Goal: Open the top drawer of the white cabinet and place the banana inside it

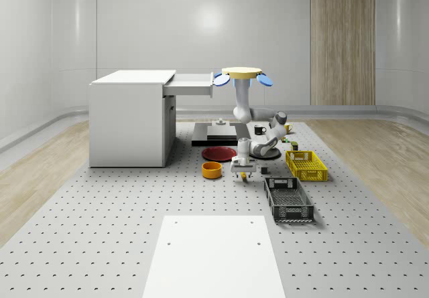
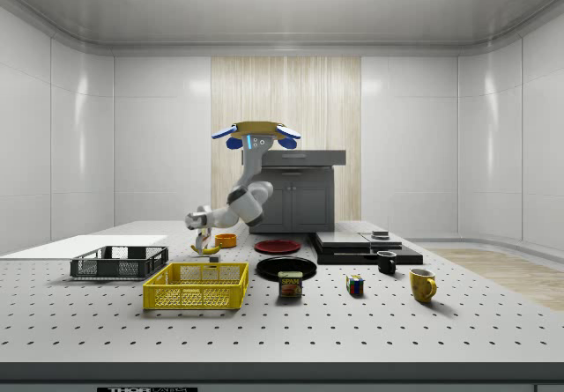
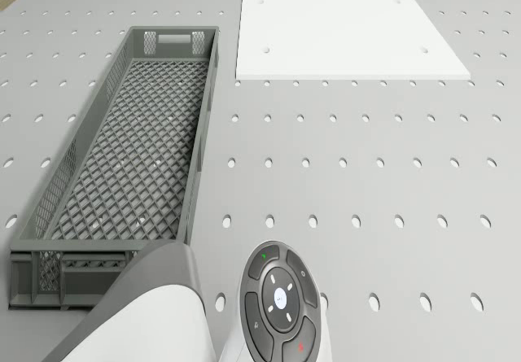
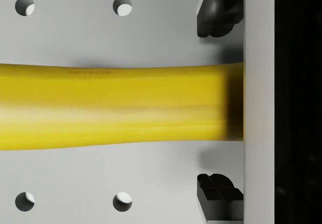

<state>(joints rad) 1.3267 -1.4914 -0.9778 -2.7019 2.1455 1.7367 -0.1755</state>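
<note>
Your drone [image 1: 242, 74] hovers beside the white cabinet's [image 1: 131, 118] open top drawer [image 1: 190, 86]. Jaws spread either side of the banana [image 4: 115, 106], which lies on the bench [image 1: 120, 217].

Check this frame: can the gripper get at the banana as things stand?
Probably yes. The gripper is down at the table beside the orange bowl, and in the wrist view the banana lies between the two fingertips, nothing between. The drone hovers by the open top drawer.
</note>
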